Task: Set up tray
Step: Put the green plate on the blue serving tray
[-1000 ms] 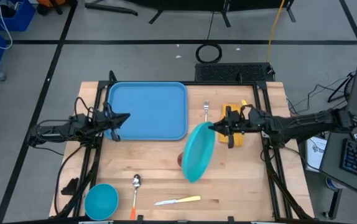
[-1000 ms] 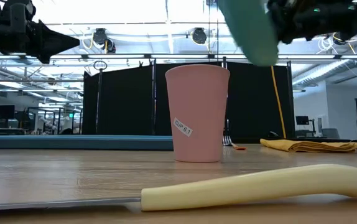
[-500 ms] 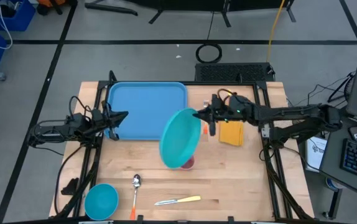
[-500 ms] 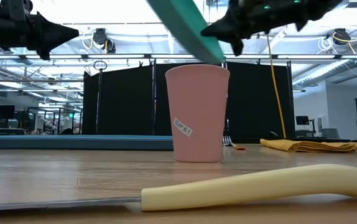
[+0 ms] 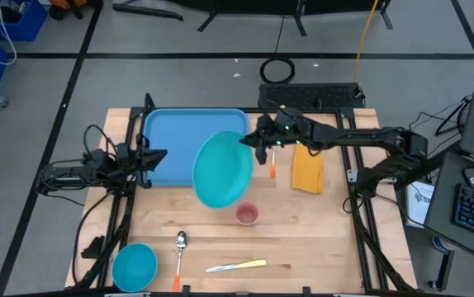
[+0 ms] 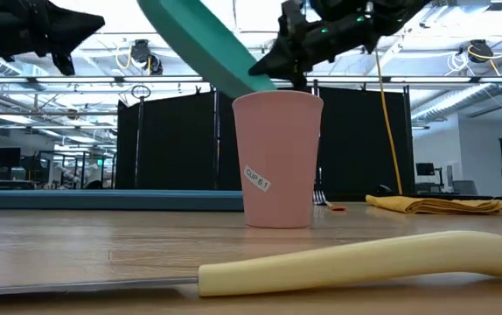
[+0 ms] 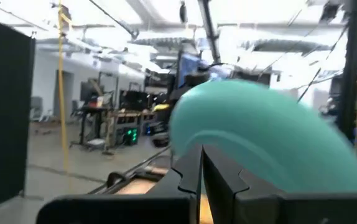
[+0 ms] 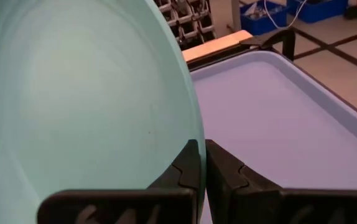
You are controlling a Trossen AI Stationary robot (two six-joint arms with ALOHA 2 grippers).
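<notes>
Tray (image 5: 196,147) setup is mid-carry: the right gripper (image 5: 251,142) is clamped on the rim of the round teal plate (image 5: 222,169), its dark fingers (image 8: 194,163) pinching the plate's edge in the right wrist view; the plate hangs tilted in the air, partly over the tray's near right corner and partly over bare wood, and the low view shows it slanting above the pink cup (image 6: 278,158) without touching it.

Outward from that grip, the light-blue tray lies flat at the far left of the wooden table (image 5: 319,239) with nothing resting on it; the left gripper (image 5: 156,156) hovers pinched shut and empty just beside the tray's left edge, waiting.

To finish this step well, the plate should probably travel further over the tray's floor before it comes down, so its whole base lands inside the raised rim rather than straddling it; levelling it first would keep the low edge from striking the tray or the cup; letting go only once it sits flat should avoid a clatter or slide.

Farther out lie a yellow cloth (image 5: 307,171) and a fork (image 5: 272,162) beyond the plate, and along the near edge a teal bowl (image 5: 134,266), a spoon (image 5: 179,247) and a cream-handled knife (image 5: 235,266), all well apart from the tray.
</notes>
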